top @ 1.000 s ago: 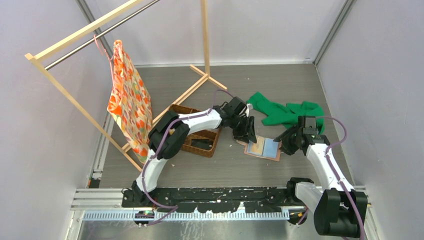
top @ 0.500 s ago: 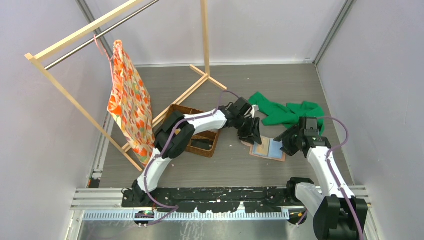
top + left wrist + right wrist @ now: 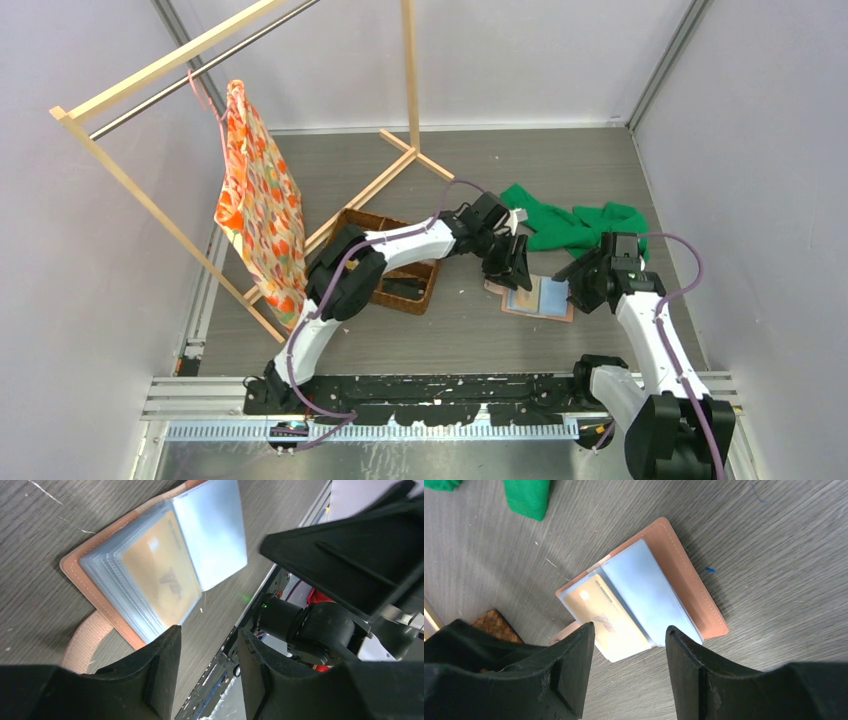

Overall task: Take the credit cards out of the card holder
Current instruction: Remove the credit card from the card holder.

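The salmon-pink card holder lies open and flat on the grey table, clear sleeves fanned out. A gold credit card sits in a sleeve on its left half, with grey-blue sleeves on the right half. It also shows in the left wrist view, strap tab lying beside it. My left gripper is open and empty just above the holder's far-left edge. My right gripper is open and empty at the holder's right edge.
A brown woven basket stands left of the holder, under the left arm. A green cloth lies behind the holder. A wooden rack with an orange patterned cloth fills the back left.
The left gripper has moved right toward the holder. The holder has slid a little to the right, and the right gripper has shifted slightly right with it.
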Robot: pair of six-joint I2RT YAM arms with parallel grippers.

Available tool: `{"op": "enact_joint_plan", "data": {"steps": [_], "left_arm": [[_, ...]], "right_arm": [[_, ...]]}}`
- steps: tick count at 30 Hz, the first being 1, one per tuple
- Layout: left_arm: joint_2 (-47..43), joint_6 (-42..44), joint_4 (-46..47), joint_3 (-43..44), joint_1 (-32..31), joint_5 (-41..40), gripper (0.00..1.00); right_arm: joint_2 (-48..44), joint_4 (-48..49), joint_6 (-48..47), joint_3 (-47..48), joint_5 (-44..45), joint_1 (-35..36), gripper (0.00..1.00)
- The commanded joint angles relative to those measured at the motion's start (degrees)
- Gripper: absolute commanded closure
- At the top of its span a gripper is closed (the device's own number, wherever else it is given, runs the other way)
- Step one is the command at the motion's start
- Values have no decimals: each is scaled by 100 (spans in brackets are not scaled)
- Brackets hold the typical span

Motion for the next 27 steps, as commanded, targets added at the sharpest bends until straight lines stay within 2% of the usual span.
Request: {"op": "enact_joint_plan", "data": {"steps": [1,7,10,12,15,21,27], "left_arm": [[-747,259,-4,-84,9,-117,53],[-1257,321,168,-757,17,-803,48],[-1500,343,151,-997,30,-1050,48],[-1702,270,96,-1125,77,-1013,49],[-2180,293,-149,-1266,145,-1011,48],[-2996,786,-1237,-1319,217,-1508,48],[-3324,845,-1382,-1570,219,-1498,48]], "right_arm": [[303,294,-192,171,-302,-26,41],[666,925,-116,14,-995,14,45],[834,1027,-221,83,-1004,234,48],[1033,928,-315,243,-702,550,47],[1371,649,-481,586,-41,1307,40],[1957,344,-754,1030,856,1994,18],[2485,68,-1015,1292,1162,2255,16]]}}
